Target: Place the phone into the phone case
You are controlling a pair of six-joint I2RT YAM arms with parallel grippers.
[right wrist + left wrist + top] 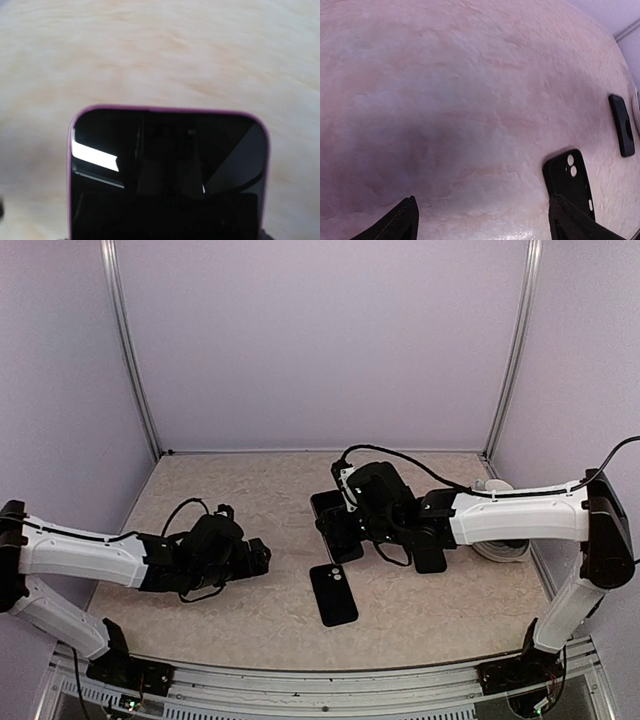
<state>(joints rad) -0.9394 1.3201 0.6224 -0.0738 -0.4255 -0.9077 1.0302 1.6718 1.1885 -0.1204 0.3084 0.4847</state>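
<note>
My right pincer (350,523) is raised over the middle of the pale, marbled table top (230,500). The flat phone with the black glass front and the pink rim (167,175) is right at its tip, glass side up. It fills the low part of my right wrist view. My fingers there stand well apart, but I cannot tell if they squeeze the phone.

A little nearer to my bases lies the black, soft-looking phone case with round camera holes (333,594). It lies flat on the table, with the holes at its far end. It is close to the phone, and I see no strip of table between them.

My left pincer (482,200) is wide open and holds nothing. I see only bare table between its two black fingers (402,220). The case lies off to its right, just beside the right finger, not between the two.

Farther off, past the case, lies a small black oblong thing (622,125), flat on the table
</note>
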